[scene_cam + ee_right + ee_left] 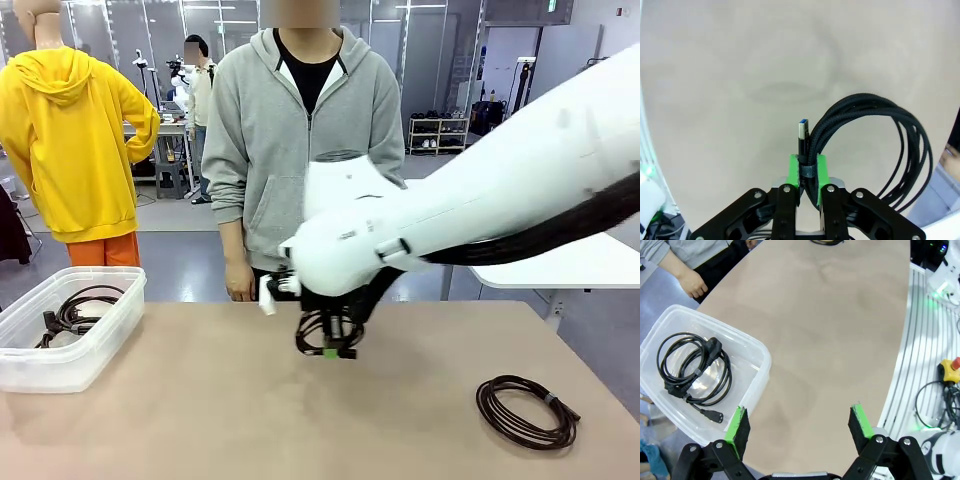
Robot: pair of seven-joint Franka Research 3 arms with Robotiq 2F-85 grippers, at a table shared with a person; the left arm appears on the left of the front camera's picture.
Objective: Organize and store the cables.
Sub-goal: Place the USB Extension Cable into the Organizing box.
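While the right gripper pinches a coiled cable, the left gripper gapes wide.
On the worktop at four o'clock lies another cable.

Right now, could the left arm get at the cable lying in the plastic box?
Probably yes. The left gripper hangs open above the table right beside the box, the box has no lid, and nothing lies over the cable.
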